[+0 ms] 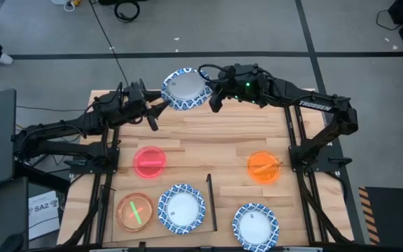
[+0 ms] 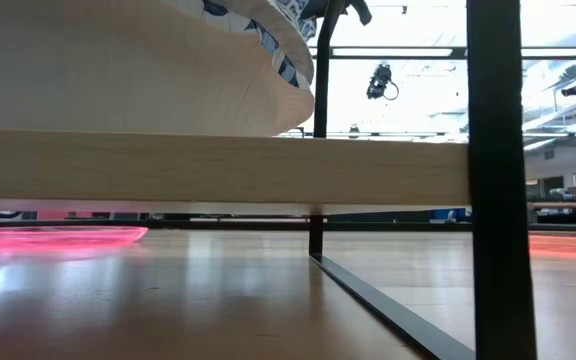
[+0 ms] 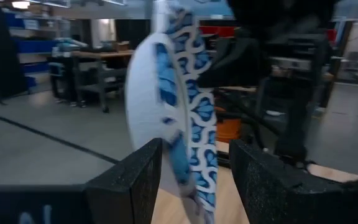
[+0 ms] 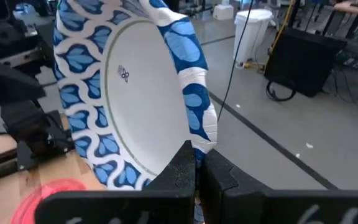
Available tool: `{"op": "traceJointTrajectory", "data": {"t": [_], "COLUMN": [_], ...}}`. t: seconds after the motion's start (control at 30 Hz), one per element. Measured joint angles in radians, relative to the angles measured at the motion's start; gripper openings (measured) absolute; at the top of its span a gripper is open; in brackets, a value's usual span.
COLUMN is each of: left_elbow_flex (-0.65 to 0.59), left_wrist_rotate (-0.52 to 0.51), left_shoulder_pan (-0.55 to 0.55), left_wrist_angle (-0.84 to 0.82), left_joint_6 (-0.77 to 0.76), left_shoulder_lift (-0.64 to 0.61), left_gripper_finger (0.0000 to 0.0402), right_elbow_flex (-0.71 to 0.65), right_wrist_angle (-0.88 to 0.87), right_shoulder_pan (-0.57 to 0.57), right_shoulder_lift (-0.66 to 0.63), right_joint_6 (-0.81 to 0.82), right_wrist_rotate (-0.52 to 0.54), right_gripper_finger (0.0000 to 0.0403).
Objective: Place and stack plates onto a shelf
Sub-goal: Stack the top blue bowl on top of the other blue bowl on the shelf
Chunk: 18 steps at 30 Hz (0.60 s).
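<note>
Over the striped wooden tabletop's [image 1: 201,143] far edge, the right end effector [image 1: 212,94] pinches a blue-and-white plate [image 1: 186,88]; the left end effector [image 1: 161,106] straddles its rim, parted. Grey floor [image 1: 257,28] beyond.

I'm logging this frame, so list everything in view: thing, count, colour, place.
blue-and-white plates: three; one held up at the table's far edge, two at the near edge, middle and right.
red plate: one, translucent red, left of centre.
orange plate: one, translucent orange, right side.
orange-and-green plate: one, orange with green marks, near left.
black bar: one, black, near edge, right of the middle blue-and-white plate.
table: one, striped wood.
left tool: one, dark, open around the raised plate's rim.
right tool: one, dark, shut on the raised plate's rim.
</note>
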Motion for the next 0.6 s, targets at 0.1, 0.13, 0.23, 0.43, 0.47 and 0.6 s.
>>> {"op": "traceJointTrajectory", "data": {"t": [0.1, 0.13, 0.23, 0.43, 0.47, 0.6], "left_elbow_flex": [0.0, 0.0, 0.0, 0.0, 0.0, 0.0], "left_wrist_rotate": [-0.028, -0.035, -0.064, -0.107, -0.11, -0.111], "left_shoulder_pan": [0.0, 0.0, 0.0, 0.0, 0.0, 0.0], "left_wrist_angle": [-0.007, -0.008, -0.011, -0.012, -0.012, -0.012], "left_joint_6": [0.0, 0.0, 0.0, 0.0, 0.0, 0.0], "left_shoulder_lift": [0.0, 0.0, 0.0, 0.0, 0.0, 0.0], "left_gripper_finger": [0.0173, 0.0165, 0.0135, 0.0073, 0.0063, 0.0029], "right_elbow_flex": [0.0, 0.0, 0.0, 0.0, 0.0, 0.0], "right_wrist_angle": [-0.004, 0.004, 0.007, 0.018, 0.018, 0.019], "right_shoulder_pan": [0.002, 0.002, 0.001, 0.002, 0.002, 0.002], "right_shoulder_lift": [0.008, 0.008, 0.008, 0.006, 0.006, 0.006], "right_joint_6": [-0.021, -0.021, -0.024, -0.024, -0.024, -0.024], "right_wrist_rotate": [0.015, 0.017, 0.017, 0.017, 0.016, 0.017], "right_gripper_finger": [0.0008, 0.0008, 0.0008, 0.001, 0.001, 0.0011]}}
